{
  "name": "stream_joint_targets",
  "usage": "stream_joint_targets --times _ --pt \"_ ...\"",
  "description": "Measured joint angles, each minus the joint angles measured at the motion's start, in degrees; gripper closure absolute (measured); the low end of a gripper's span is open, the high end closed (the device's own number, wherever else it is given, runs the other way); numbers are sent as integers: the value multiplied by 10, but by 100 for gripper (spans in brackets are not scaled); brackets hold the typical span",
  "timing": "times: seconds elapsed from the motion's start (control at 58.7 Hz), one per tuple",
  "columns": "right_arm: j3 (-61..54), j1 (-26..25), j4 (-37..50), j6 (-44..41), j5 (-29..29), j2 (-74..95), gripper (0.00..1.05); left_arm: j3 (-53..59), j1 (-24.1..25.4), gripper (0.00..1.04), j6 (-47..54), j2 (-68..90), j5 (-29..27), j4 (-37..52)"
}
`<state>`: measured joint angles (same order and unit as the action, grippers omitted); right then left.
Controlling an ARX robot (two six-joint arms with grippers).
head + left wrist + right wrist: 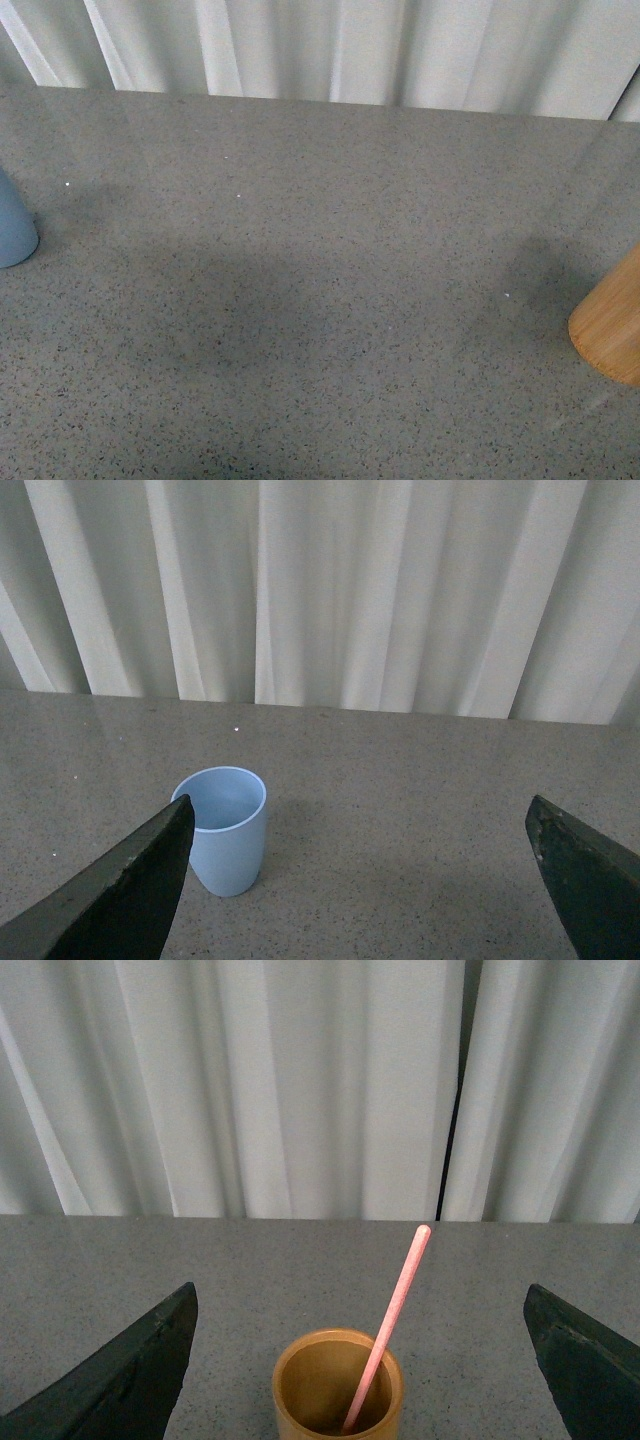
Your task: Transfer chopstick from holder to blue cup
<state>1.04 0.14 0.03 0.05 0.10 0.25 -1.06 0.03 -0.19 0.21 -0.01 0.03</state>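
Observation:
The blue cup (14, 228) stands at the table's far left edge in the front view, cut off by the frame. The left wrist view shows it whole and empty (227, 828), close to one dark finger of my left gripper (360, 825), which is open and apart from the cup. The bamboo holder (612, 326) sits at the far right. In the right wrist view the holder (338, 1385) holds one pink chopstick (394, 1315) leaning against its rim. My right gripper (360, 1305) hangs open before the holder, touching nothing. Neither arm shows in the front view.
The grey speckled table (320, 290) stretches between cup and holder. White pleated curtains (330, 45) run along the table's far edge, with a dark gap (458, 1110) between two panels in the right wrist view.

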Motion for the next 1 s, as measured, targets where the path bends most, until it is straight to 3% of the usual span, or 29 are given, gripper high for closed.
stream_joint_targets --times 1.004 --pt "0 0 0 0 0 0 10 0 0 7 0 0 0 0"
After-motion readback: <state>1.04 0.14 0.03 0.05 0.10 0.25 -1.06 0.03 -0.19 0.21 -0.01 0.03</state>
